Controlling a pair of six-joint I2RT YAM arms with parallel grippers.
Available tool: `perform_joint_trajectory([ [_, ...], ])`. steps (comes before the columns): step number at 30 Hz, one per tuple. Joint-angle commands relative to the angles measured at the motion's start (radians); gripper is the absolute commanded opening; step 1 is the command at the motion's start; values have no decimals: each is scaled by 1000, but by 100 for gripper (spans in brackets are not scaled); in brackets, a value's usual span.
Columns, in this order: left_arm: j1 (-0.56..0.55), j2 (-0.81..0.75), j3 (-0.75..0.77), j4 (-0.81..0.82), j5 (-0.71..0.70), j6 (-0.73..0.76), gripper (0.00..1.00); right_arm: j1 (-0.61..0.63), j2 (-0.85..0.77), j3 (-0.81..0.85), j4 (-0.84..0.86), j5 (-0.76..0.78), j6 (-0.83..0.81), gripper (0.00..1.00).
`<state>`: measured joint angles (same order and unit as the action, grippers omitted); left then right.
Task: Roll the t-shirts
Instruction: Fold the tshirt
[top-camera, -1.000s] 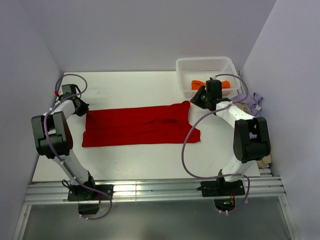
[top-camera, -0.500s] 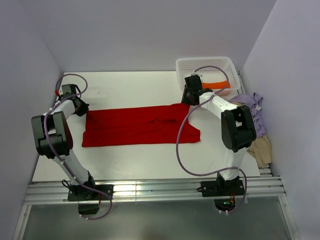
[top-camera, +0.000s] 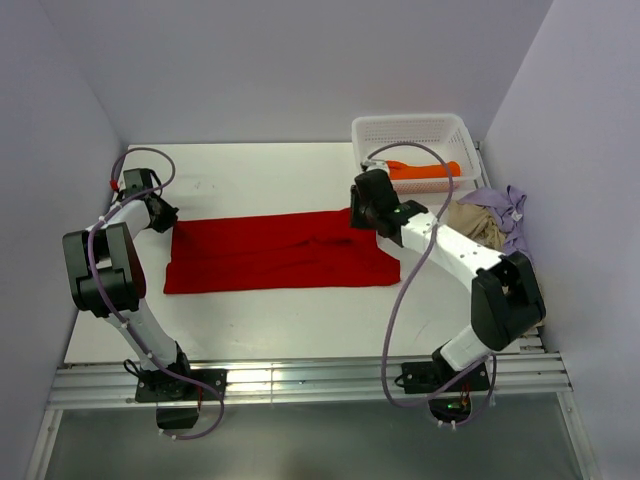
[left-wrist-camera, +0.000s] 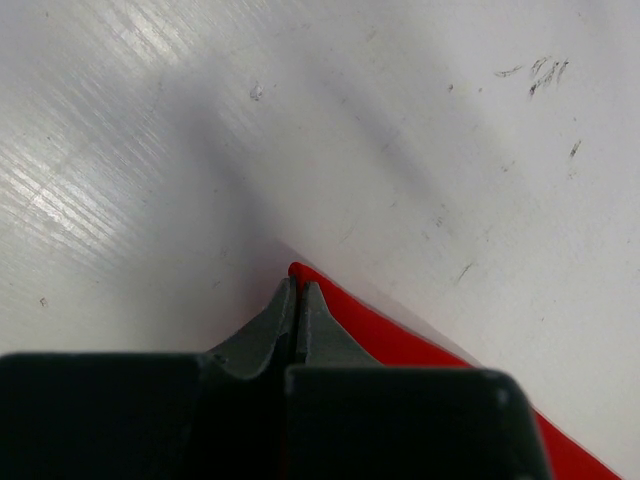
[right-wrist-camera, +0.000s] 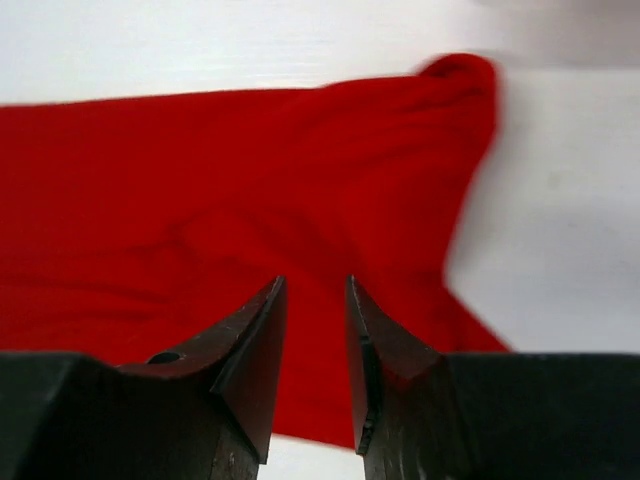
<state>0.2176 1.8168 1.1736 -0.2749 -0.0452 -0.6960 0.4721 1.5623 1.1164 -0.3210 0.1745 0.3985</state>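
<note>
Progress judged early: found red t-shirt (top-camera: 280, 252) flat on table (top-camera: 260, 315) as folded strip, not yet rolled. Noted left gripper (left-wrist-camera: 297, 297) shut at its far-left corner; right gripper (right-wrist-camera: 315, 284) parted, empty, over right end. Saw orange t-shirt (top-camera: 425, 170) in basket (top-camera: 410, 122).

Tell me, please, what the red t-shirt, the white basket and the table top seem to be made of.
The red t-shirt looks like soft, matte fabric: it lies flat with gentle creases and a bunched corner. The white basket seems moulded plastic, given its regular mesh walls. The table looks like a hard, smooth white board with fine scuffs; what it is made of is unclear.
</note>
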Motion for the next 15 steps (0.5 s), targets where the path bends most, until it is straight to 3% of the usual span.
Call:
perform_joint_trajectory([
  [1, 8, -16, 0, 34, 11, 9, 0, 80, -48, -23, 11, -12, -20, 36],
  [9, 6, -19, -3, 36, 15, 10, 0, 209, 97, 29, 3, 29, 7, 30],
  [15, 6, -30, -11, 43, 22, 4, 0, 223, 186, 56, 8, 46, 16, 30],
])
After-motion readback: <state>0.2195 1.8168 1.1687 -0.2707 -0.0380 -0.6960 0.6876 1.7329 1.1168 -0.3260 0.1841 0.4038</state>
